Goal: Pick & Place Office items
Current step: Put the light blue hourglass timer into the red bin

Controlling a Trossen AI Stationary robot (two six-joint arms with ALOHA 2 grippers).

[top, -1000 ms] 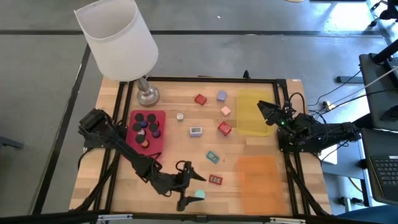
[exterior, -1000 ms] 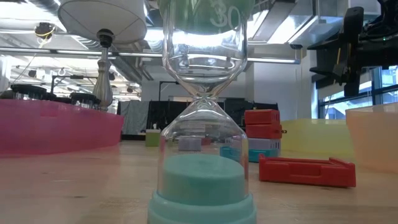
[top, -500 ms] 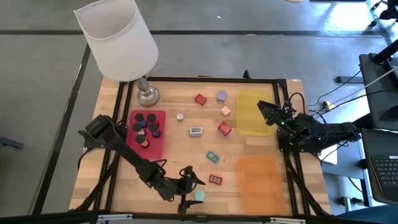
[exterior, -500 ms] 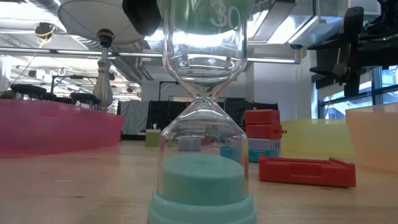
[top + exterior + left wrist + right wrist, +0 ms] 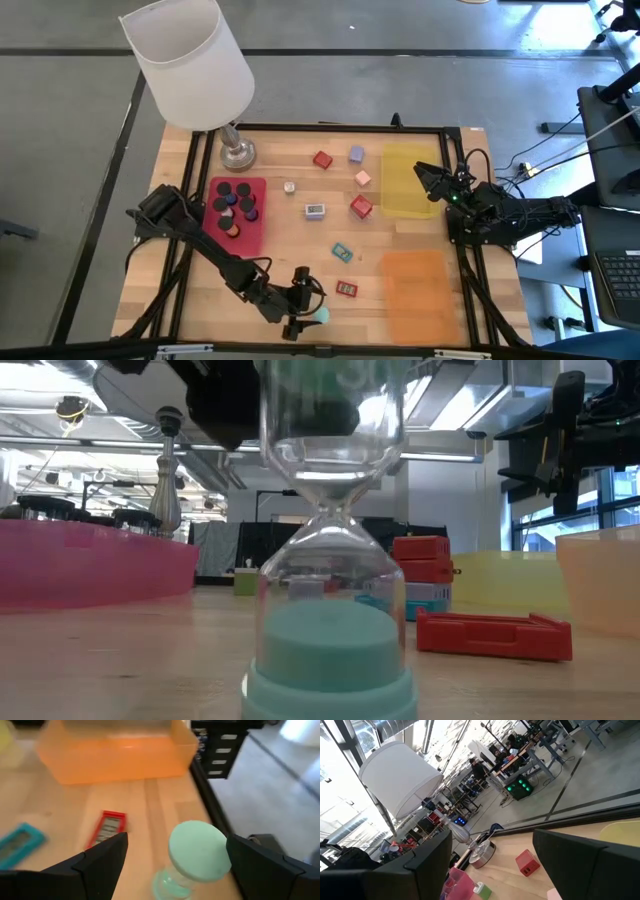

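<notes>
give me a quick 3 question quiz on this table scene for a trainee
1. True or false: the left end effector is shut on the teal sand timer.
2. Which bin holds the black round pieces? A) yellow B) orange C) pink
3. Fill in: the right end effector hangs over the ____ bin.

Key
1. False: its fingers stand open either side of the timer.
2. C, the pink bin.
3. Yellow.

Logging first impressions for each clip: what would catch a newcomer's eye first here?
The teal sand timer fills the low view, standing at the table's front edge with the open left gripper around its top. Next, the big white-shaded lamp at the back left corner, and the right gripper waiting above the yellow tray.
</notes>
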